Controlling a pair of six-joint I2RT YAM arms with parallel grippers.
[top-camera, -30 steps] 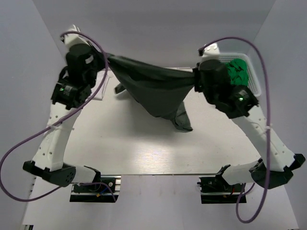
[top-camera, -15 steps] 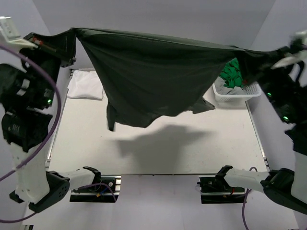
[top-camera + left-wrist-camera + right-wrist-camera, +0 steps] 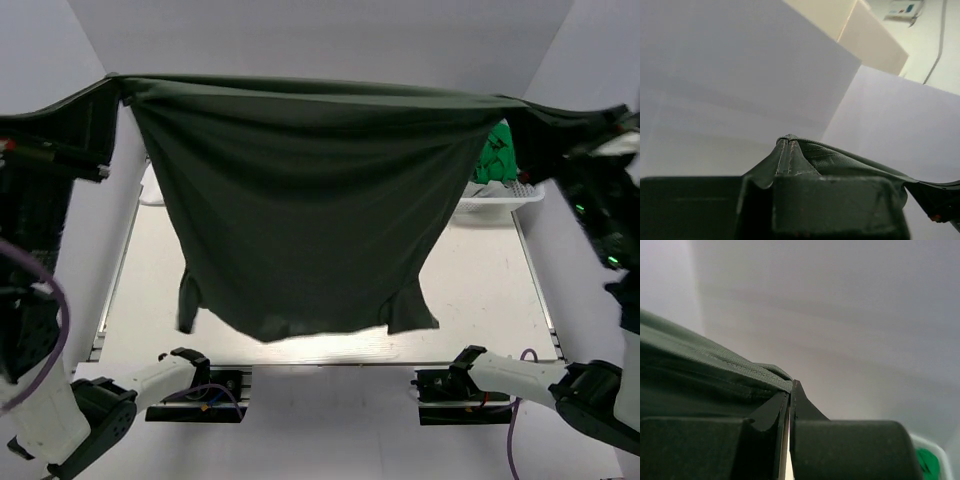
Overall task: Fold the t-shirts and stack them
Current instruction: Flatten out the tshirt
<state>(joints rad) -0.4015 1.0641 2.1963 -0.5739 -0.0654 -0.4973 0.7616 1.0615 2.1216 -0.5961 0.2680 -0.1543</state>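
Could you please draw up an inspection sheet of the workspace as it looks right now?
Surface: white table, bare where visible; much is hidden behind the hanging shirt.
Job's things: dark olive t-shirt held spread out in the air; white t-shirt shows only as a sliver at the far left.
Clutter: white basket at the far right, with green cloth in it.
Grippers: left gripper and right gripper each shut on the shirt's edge.
Cables: purple cable by the right arm's base.
Surroundings: plain pale walls.

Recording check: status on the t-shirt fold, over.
Left gripper shut on dark t-shirt, right gripper likewise, at its hem corners. Shirt hangs spread wide between them. Nothing blocking; basket sits far right.
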